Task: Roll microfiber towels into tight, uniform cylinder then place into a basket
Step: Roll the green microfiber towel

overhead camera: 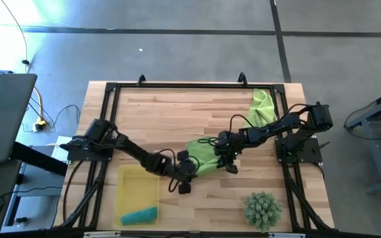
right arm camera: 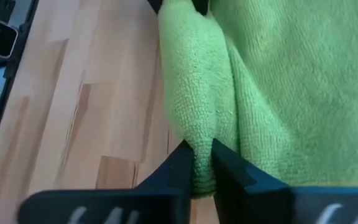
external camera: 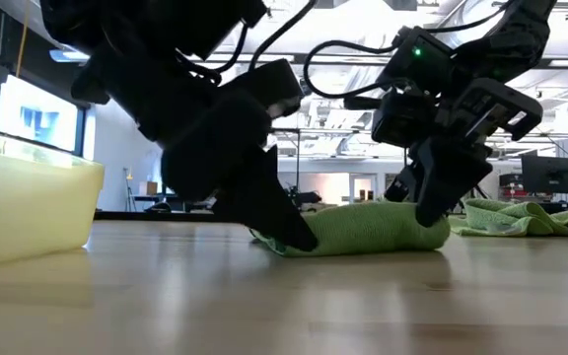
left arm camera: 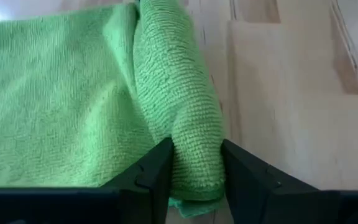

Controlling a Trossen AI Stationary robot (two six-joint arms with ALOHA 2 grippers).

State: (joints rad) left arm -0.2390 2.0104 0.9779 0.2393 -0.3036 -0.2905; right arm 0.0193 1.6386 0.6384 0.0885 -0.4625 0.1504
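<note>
A lime green microfiber towel (overhead camera: 205,151) lies on the wooden table (overhead camera: 177,112) at its middle, with one edge rolled into a thick fold (left arm camera: 179,93). My left gripper (overhead camera: 185,173) is shut on the fold's left end, and my right gripper (overhead camera: 229,160) is shut on its right end. A second lime green towel (overhead camera: 262,106) lies crumpled at the far right. The yellow basket (overhead camera: 127,188) stands near the front left with a teal rolled towel (overhead camera: 141,215) lying in it. My left gripper pinches the end of the towel's rolled edge (left arm camera: 194,140) between its two fingers (left arm camera: 157,171). It comes slanting down from the table's left, pointing along the roll. The roll rests on the table. My right gripper pinches the roll's other end (right arm camera: 194,134) between its fingers (right arm camera: 180,165), which stand close together. It slants down from the table's right, pointing along the roll. The towel lies on the table, its flat part spread beside the roll.
A spiky green ball-shaped plant (overhead camera: 263,208) stands at the near right corner. A black frame (overhead camera: 111,89) runs round the table's edges. Bare wood lies between the basket and the plant.
</note>
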